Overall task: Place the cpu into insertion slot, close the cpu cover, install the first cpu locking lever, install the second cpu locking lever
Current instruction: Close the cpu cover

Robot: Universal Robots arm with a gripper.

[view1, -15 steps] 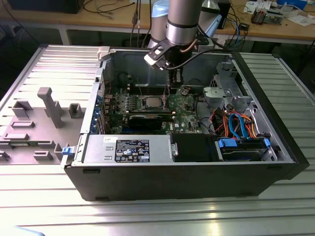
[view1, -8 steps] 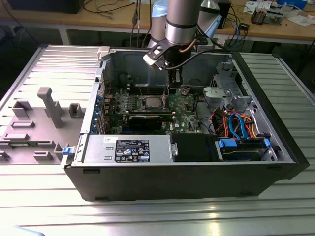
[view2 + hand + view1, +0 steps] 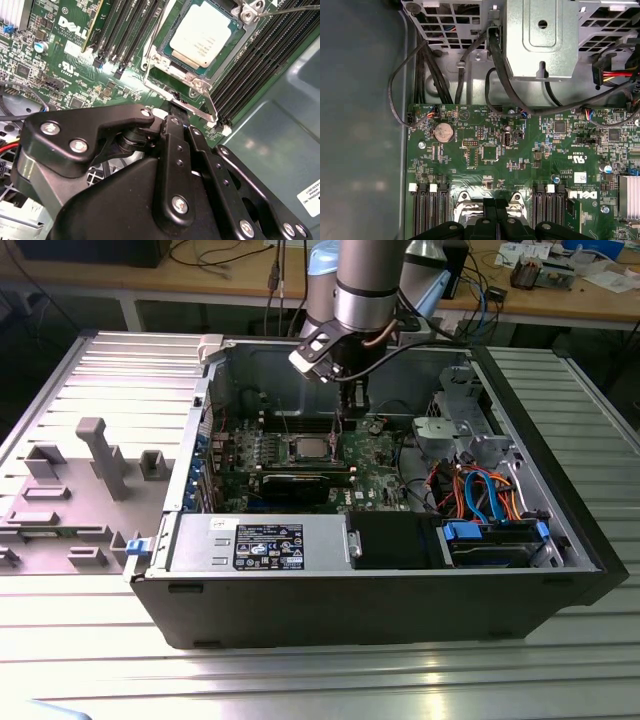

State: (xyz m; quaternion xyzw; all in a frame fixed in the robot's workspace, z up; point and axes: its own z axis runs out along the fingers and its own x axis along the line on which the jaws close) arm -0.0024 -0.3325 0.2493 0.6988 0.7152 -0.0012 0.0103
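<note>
Black hand (image 3: 175, 111) clenched, nothing visibly held; small flat silver-grey square cpu (image 3: 204, 36) just ahead, seated in socket, thin silver metal cpu cover (image 3: 170, 67) open beside it; likely light, rigid, fragile, edges-only hold.
</note>
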